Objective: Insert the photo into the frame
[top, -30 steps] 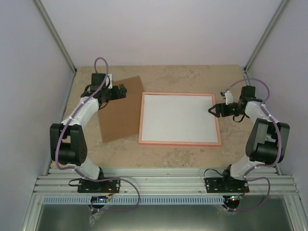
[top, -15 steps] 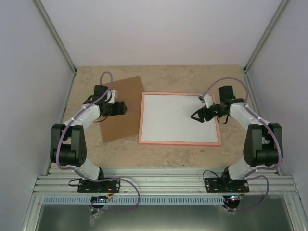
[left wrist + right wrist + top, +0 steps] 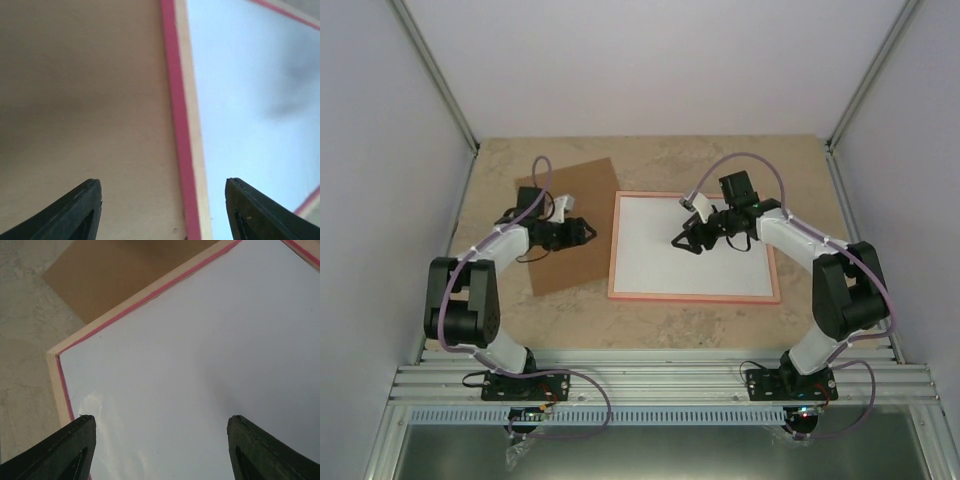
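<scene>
Step in hand: as I read it, settling the white sheet flat inside the frame before the board goes over it. No sunset side shows in any view, so I take the sheet for the photo's plain back, but cannot be sure.
Plain brown rectangular backing board (image 3: 570, 200): lies flat and askew at centre left of the top view, with its right side just beside the frame's left rail. It is best left alone until the sheet is seated.
Left gripper (image 3: 585, 233): low over the board's right edge, pointing at the frame. The jaws are wide apart with nothing between them. It should clear the left rail rather than catch it, then press, not pinch.
Thin bright pink rectangular picture frame (image 3: 692, 297): flat in the middle of the tan stone-patterned table (image 3: 720, 160). In the wrist views a pale cream band runs along the pink rail.
Glossy white rectangular sheet (image 3: 660, 275): fills the frame from rail to rail. In the lower left of the right wrist view its corner sits tucked into the frame's corner, with a soft sheen. It looks thin and slick, so a light push straight down should keep it from skating or buckling.
Right gripper (image 3: 685, 243): over the upper middle of the sheet, jaws wide and empty. It does not touch the sheet.
Risk: a sideways drag could lift an edge over the rail.
</scene>
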Tool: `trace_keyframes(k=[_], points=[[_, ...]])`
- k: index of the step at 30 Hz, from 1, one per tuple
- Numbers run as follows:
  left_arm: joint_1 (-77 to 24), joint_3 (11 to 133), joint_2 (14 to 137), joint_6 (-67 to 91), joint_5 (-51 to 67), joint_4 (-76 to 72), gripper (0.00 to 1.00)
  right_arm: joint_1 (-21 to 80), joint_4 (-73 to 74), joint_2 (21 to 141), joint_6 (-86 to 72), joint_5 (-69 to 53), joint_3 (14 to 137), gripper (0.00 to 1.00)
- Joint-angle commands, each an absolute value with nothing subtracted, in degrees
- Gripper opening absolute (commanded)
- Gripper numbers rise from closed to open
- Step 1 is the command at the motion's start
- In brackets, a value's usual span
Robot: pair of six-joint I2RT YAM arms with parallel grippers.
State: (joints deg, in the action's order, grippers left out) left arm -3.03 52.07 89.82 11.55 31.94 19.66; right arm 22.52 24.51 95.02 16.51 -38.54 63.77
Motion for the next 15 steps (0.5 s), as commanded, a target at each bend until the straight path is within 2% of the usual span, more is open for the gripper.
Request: trace_keyframes(k=[1,15], points=[[-7.44,50.12,92.94,14.35,38.08,13.93,0.68,22.24,23.93,95.39,16.99,-36.85,65.17,0.73],[-16.34,56.79,109.27,26.02,45.12,2.59,0.57,14.23,28.19,93.76,19.69,-35.11,66.35,0.72]])
